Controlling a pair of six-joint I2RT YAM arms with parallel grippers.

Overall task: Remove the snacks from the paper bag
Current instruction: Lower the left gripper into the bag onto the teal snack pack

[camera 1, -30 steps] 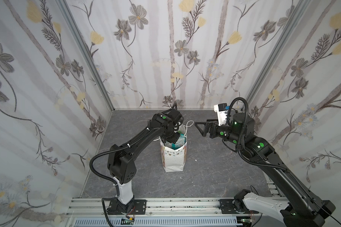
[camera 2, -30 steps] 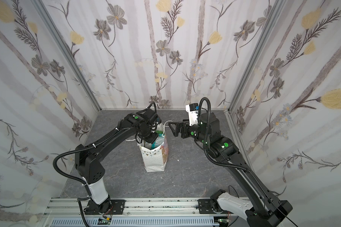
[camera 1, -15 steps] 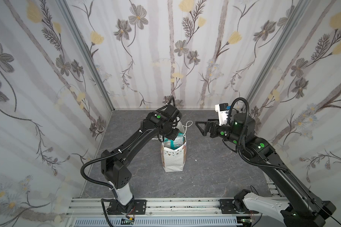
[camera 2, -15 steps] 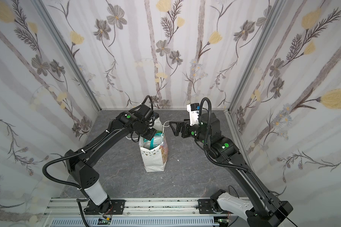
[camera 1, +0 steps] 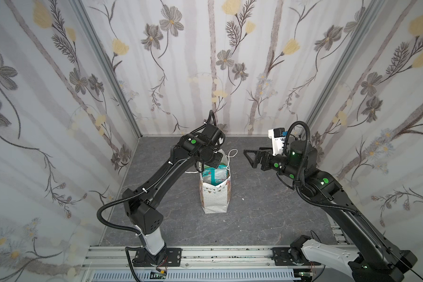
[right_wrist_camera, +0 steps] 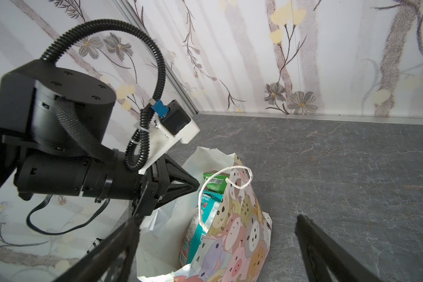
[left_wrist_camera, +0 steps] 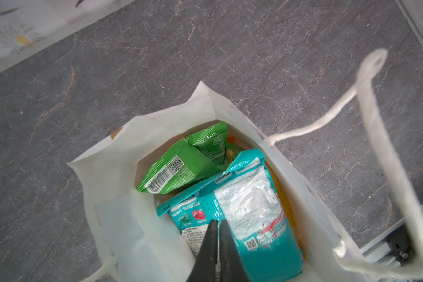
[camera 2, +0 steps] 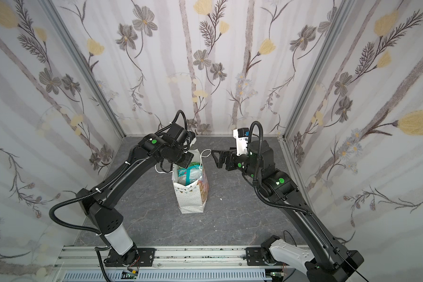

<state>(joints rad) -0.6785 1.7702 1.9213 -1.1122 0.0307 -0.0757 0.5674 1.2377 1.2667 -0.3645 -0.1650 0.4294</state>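
The white paper bag stands upright mid-floor, mouth open. A teal snack packet sticks up inside it. The left wrist view looks down into the bag: the teal packet lies beside two green packets, with a bit of orange under them. My left gripper hovers over the bag's mouth, its jaws parted by a thin slit and holding nothing. My right gripper hangs wide open and empty, right of the bag.
The bag's white cord handles loop loosely above its rim, one toward each arm. Flowered walls close in the grey stone-look floor on three sides. A metal rail runs along the front edge.
My left gripper has risen out of the bag's mouth and drawn back a little, and its jaws have parted slightly. The right arm has not moved.
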